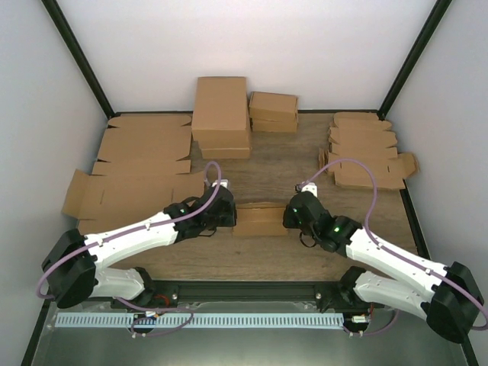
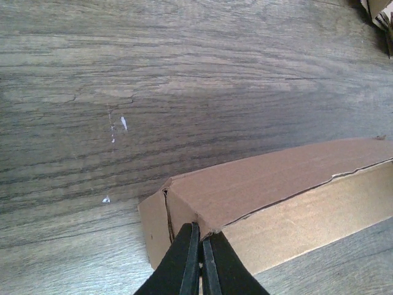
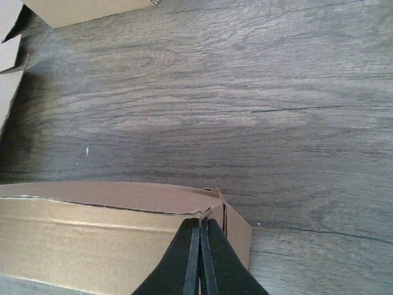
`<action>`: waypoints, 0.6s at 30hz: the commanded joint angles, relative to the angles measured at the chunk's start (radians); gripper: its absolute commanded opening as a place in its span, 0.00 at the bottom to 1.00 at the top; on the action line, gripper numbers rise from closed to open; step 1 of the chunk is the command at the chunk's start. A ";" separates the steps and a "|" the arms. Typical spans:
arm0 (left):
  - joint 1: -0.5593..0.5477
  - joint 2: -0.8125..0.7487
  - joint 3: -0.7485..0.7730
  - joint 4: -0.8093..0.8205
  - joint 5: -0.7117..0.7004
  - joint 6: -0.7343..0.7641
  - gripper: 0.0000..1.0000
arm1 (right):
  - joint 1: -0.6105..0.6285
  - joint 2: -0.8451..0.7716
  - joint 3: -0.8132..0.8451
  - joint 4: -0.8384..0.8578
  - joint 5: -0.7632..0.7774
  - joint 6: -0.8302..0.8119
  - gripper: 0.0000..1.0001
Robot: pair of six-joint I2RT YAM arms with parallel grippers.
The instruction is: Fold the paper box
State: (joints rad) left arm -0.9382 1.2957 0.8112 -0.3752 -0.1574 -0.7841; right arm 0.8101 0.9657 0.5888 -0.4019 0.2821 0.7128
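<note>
Wrist-only: L gripper (image 2: 199, 228), R gripper (image 3: 200, 222) closed, prob touching paper box (image 1: 261, 221).

Left gripper (image 2: 199, 230), right gripper (image 3: 201, 224) (both closed)

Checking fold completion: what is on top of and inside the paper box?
The paper box has its lid closed; the shut left gripper and right gripper touch its top at opposite ends. The lid covers the inside, which cannot be seen.
</note>
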 commanded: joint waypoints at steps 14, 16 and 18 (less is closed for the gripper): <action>-0.038 -0.008 -0.007 -0.086 0.037 0.023 0.04 | 0.036 0.058 -0.017 -0.150 -0.048 0.045 0.01; -0.040 -0.004 -0.012 -0.084 0.045 0.017 0.04 | 0.047 0.056 -0.035 -0.142 -0.054 0.060 0.01; -0.047 0.000 -0.020 -0.077 0.050 0.011 0.04 | 0.054 0.056 -0.048 -0.139 -0.060 0.077 0.01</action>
State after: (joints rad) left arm -0.9604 1.2873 0.8116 -0.3965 -0.1745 -0.7731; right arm 0.8253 0.9890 0.5995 -0.4133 0.3157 0.7349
